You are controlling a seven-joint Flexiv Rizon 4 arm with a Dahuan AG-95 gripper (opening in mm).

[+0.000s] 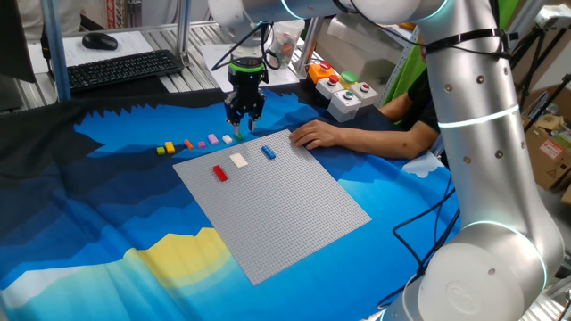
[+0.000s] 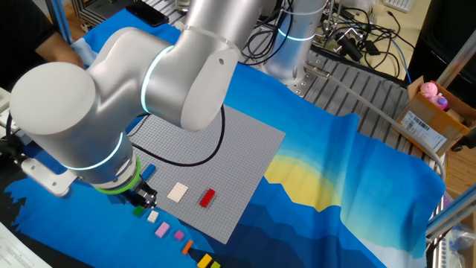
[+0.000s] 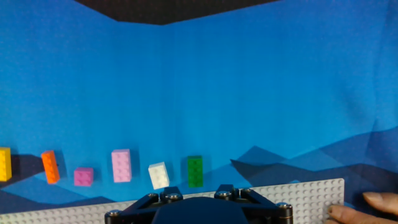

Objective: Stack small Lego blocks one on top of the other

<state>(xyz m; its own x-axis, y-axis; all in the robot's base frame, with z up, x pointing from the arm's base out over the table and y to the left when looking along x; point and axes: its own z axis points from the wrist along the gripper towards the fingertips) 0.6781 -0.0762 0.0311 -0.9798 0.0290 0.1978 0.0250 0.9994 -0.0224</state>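
Observation:
Several small Lego blocks lie in a row on the blue cloth just beyond the grey baseplate [image 1: 277,201]: yellow [image 3: 4,163], orange [image 3: 50,167], two pink [image 3: 83,177] [image 3: 121,165], white [image 3: 158,175] and green [image 3: 195,171]. On the baseplate sit a red block [image 1: 219,172], a cream block [image 1: 239,160] and a blue block [image 1: 268,152]. My gripper [image 1: 243,120] hovers just above the green and white end of the row. It looks open and holds nothing. In the hand view only its body [image 3: 196,208] shows; the fingertips are hidden.
A person's hand [image 1: 317,134] rests on the baseplate's far right corner and shows in the hand view [image 3: 379,202]. A button box [image 1: 343,94] and a keyboard [image 1: 120,67] lie behind. The arm's body [image 2: 111,112] looms to the baseplate's right.

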